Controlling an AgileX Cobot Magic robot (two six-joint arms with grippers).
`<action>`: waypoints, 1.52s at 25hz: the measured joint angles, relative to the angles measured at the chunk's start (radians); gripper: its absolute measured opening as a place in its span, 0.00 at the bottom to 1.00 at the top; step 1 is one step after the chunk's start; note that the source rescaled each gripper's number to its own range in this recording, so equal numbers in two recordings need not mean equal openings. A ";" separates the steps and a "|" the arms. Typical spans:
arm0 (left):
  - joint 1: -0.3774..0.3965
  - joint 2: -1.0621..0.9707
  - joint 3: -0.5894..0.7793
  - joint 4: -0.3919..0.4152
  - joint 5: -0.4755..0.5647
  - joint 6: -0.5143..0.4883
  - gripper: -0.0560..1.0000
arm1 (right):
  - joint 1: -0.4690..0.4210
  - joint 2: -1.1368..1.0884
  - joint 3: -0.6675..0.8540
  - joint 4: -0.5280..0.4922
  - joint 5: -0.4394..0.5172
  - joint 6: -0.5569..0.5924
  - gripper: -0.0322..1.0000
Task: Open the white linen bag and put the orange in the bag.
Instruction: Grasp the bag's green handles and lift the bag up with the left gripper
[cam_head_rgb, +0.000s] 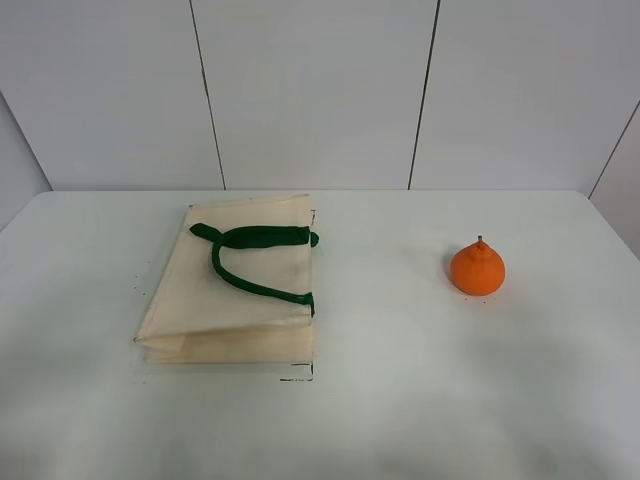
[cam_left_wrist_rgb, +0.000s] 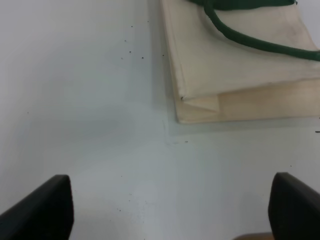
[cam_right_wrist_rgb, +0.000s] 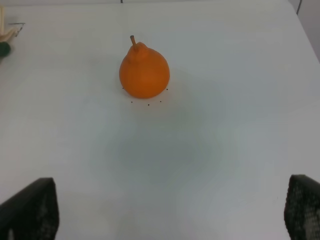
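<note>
The white linen bag (cam_head_rgb: 235, 290) lies flat and folded on the left half of the white table, its dark green handles (cam_head_rgb: 250, 262) looped on top. It also shows in the left wrist view (cam_left_wrist_rgb: 240, 65). The orange (cam_head_rgb: 477, 268) stands upright on the right half, stem up, and shows in the right wrist view (cam_right_wrist_rgb: 144, 72). My left gripper (cam_left_wrist_rgb: 170, 210) is open and empty, short of the bag's near corner. My right gripper (cam_right_wrist_rgb: 170, 215) is open and empty, short of the orange. Neither gripper shows in the exterior view.
The white table (cam_head_rgb: 400, 400) runs to a panelled white wall (cam_head_rgb: 320, 90) at the back. A corner of the bag (cam_right_wrist_rgb: 6, 30) shows at the edge of the right wrist view. Small dark specks dot the table near the bag.
</note>
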 joint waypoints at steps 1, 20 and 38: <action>0.000 0.000 0.000 0.000 0.000 0.000 1.00 | 0.000 0.000 0.000 0.000 0.000 0.000 1.00; 0.000 0.673 -0.356 0.003 0.012 0.002 1.00 | 0.000 0.000 0.000 0.000 0.000 0.000 1.00; -0.042 1.888 -1.035 0.008 -0.150 -0.084 1.00 | 0.000 0.000 0.000 0.000 0.000 0.000 1.00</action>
